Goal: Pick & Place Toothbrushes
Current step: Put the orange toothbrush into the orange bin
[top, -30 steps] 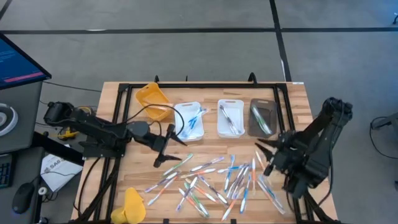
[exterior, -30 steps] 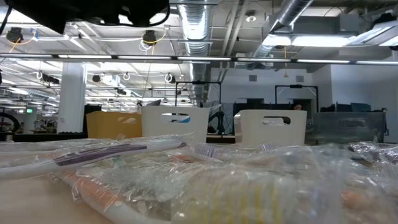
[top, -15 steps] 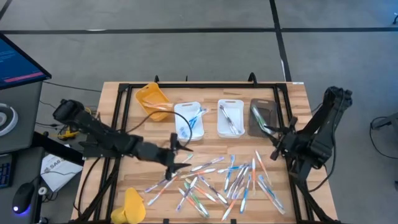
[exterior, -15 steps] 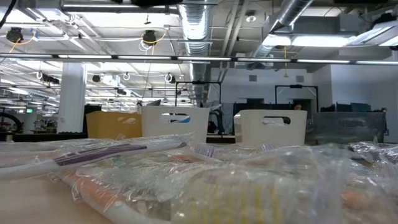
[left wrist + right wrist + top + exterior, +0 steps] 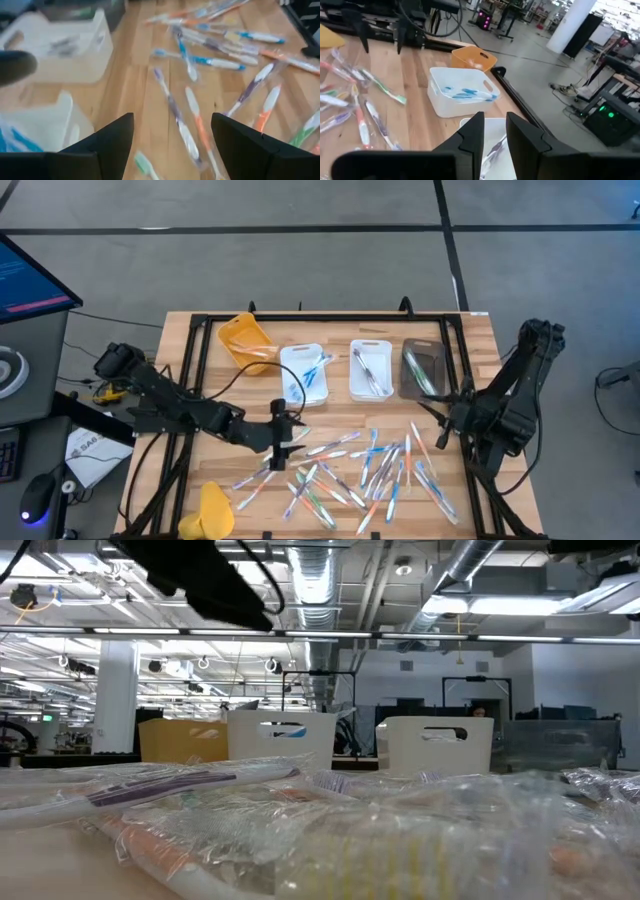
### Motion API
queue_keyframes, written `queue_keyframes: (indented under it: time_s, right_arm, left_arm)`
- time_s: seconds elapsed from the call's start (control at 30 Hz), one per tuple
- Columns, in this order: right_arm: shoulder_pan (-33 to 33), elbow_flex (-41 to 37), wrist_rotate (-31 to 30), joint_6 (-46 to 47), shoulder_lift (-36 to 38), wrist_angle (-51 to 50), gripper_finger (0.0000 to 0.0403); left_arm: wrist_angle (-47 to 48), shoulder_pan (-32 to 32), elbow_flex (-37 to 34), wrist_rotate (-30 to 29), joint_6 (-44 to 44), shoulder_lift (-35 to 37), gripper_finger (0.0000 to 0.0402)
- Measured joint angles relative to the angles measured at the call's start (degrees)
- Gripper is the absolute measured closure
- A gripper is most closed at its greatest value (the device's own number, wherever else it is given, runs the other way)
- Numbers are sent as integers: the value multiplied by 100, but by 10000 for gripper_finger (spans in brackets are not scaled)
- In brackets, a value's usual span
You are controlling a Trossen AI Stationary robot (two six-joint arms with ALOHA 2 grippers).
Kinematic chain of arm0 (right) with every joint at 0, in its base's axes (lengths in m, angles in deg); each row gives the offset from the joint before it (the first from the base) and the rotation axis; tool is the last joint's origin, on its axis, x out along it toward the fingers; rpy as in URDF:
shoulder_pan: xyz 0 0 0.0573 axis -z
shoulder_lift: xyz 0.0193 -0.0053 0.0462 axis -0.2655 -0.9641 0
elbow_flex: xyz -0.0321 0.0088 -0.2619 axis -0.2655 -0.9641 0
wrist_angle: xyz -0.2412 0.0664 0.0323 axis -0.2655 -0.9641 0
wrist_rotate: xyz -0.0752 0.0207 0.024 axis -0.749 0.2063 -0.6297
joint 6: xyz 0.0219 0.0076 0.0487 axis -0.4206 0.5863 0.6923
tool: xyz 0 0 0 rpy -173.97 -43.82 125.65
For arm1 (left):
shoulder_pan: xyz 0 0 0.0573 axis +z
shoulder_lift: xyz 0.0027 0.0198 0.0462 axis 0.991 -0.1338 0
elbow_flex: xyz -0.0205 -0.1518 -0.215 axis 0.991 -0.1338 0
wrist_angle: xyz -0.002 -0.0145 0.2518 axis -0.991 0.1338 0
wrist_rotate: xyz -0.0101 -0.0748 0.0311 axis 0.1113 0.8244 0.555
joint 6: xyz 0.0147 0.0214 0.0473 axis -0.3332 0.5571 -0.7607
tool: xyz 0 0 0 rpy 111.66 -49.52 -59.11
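While the released left pincer (image 5: 281,442) hovers mid-counter, centre one toothbrush (image 5: 175,112) between both fingers before clenching.

The left gripper (image 5: 283,442) has swung down over the toothbrushes (image 5: 345,470); the right gripper (image 5: 432,418) has dipped trayward.

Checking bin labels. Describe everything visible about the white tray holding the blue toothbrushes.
The white tray is a rectangular, opaque plastic-looking bin with rounded corners and a handle cutout in its end wall, seen in the right wrist view. It sits upright on the wooden table, in the far row between the tilted yellow tray and a second white tray. Several blue-accented toothbrushes lie inside. Neither claw touches it.
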Motion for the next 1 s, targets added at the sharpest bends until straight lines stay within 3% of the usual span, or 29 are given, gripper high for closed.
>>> queue_keyframes:
  time_s: [0.3,0.7,0.9,1.0]
  right_arm:
    - [123,0,-9,-623,2,208,328]
    - [682,0,-182,-849,2,184,328]
    - [839,0,-121,-847,2,216,328]
    - [842,0,-114,-847,2,247,328]
  left_arm:
    - [-132,-3,-589,8,1300,0,141]
    - [-734,-22,-832,14,1355,0,141]
    - [-734,-109,-832,794,1552,0,141]
    - [-724,-370,-832,892,1557,0,141]
